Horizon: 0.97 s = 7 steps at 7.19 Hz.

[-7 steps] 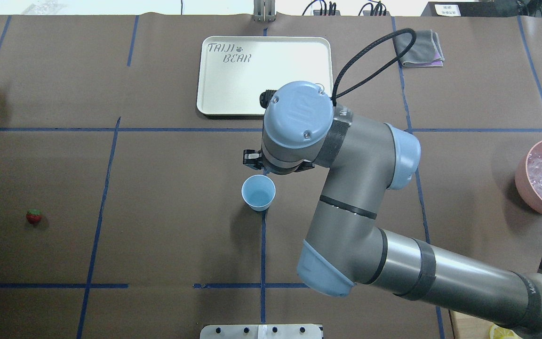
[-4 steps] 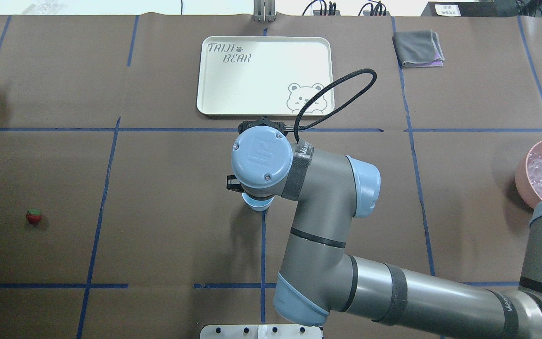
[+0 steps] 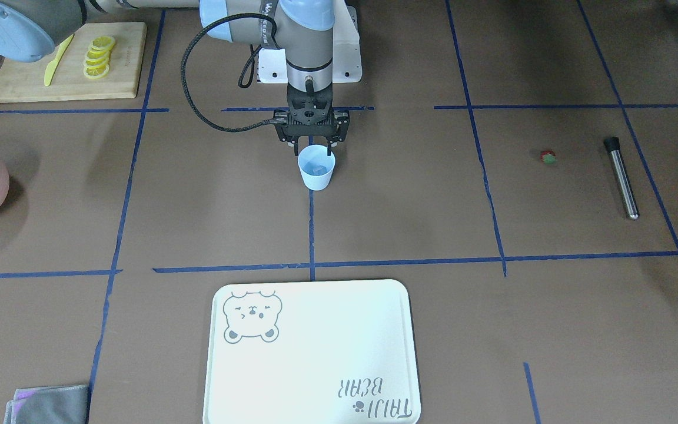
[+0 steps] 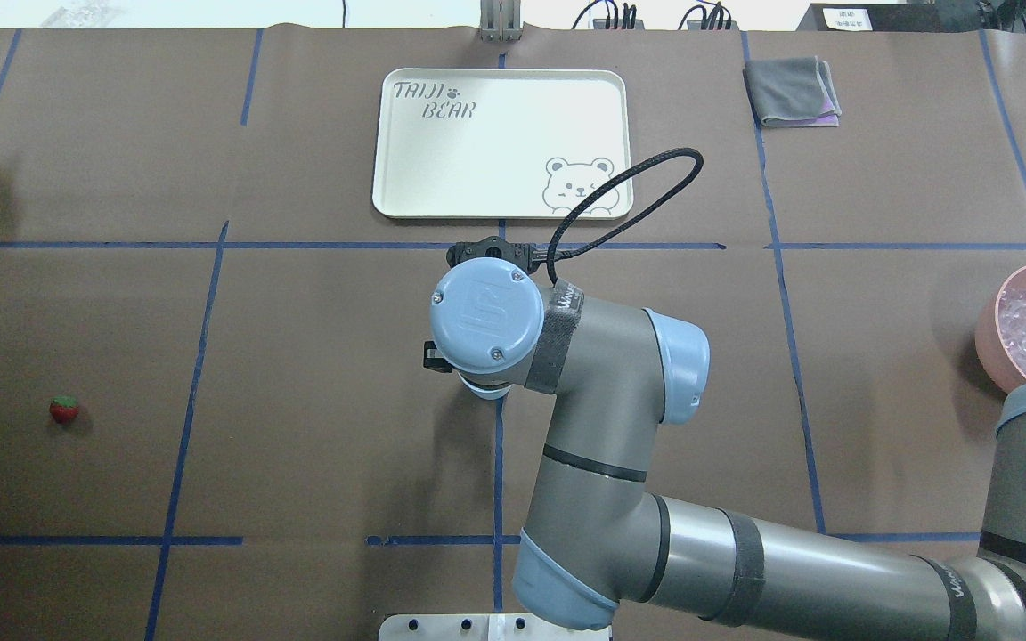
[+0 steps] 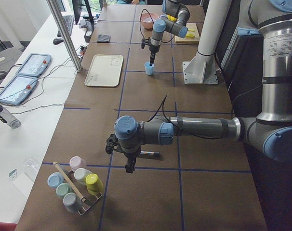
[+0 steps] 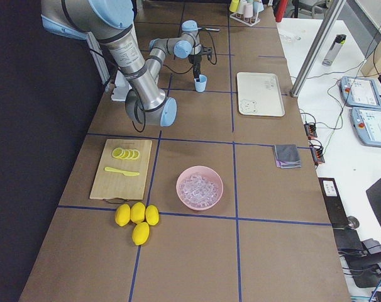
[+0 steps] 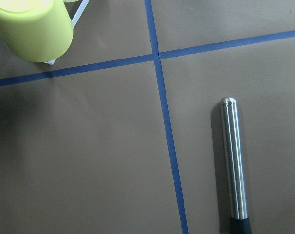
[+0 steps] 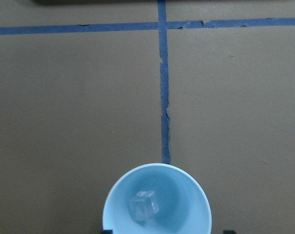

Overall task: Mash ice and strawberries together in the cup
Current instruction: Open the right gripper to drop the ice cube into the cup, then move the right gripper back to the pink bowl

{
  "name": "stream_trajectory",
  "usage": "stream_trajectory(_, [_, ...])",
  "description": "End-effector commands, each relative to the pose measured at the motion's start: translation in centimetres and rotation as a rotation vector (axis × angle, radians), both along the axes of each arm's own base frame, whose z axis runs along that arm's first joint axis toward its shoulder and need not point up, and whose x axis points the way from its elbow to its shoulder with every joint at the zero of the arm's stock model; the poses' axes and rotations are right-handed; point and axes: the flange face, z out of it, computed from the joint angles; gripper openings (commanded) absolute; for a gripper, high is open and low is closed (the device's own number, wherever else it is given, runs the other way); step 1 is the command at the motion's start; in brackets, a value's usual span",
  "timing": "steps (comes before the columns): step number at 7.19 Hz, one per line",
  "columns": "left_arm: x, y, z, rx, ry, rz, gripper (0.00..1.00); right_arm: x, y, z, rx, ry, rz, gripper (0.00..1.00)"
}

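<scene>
Glassy ice cube (image 8: 143, 206) now down in the pale blue cup (image 8: 186, 192), mid-tabletop, empty a second ago. Right gripper (image 3: 314, 143) just above the rim, spread wide, holding nothing. Strawberry (image 4: 64, 409) untouched near the left edge: likely next. Left gripper (image 5: 129, 169): opening impossible to tell.

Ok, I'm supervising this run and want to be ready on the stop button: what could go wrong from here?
1. The right gripper hangs open just over the cup, which holds only the ice. A sideways retreat could clip the rim and tip the cup.
2. The strawberry lies far from the cup. It is tiny and might roll away or get squashed when pinched.
</scene>
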Motion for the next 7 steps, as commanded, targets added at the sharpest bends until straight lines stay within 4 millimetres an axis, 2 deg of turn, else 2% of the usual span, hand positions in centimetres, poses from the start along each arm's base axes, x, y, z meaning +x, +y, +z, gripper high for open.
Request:
stream_trajectory(1, [0.2, 0.0, 0.0, 0.0, 0.0, 0.004, 1.0, 1.1, -1.1, -0.5, 0.002, -0.006, 0.006, 0.99])
stream_trajectory(3, [0.2, 0.0, 0.0, -0.001, 0.0, 0.006, 1.0, 5.8, -6.4, -0.2, -0.051, -0.037, -0.02, 0.99])
stream_trajectory(4, [0.7, 0.0, 0.2, -0.005, -0.002, 0.015, 1.0, 9.8, -8.7, 1.2, -0.067, -0.024, -0.057, 0.99])
stream_trajectory(5, [0.7, 0.0, 0.3, -0.006, -0.002, 0.016, 1.0, 14.2, -8.9, 4.3, -0.001, 0.004, -0.113, 0.99])
stream_trajectory(6, [0.7, 0.0, 0.3, -0.006, -0.002, 0.016, 1.0, 20.9, -9.8, 9.1, 0.062, 0.028, -0.18, 0.99])
stream_trajectory(7, [0.7, -0.1, 0.2, -0.003, -0.002, 0.016, 1.0, 26.9, -11.8, 13.6, 0.083, 0.036, -0.261, 0.99])
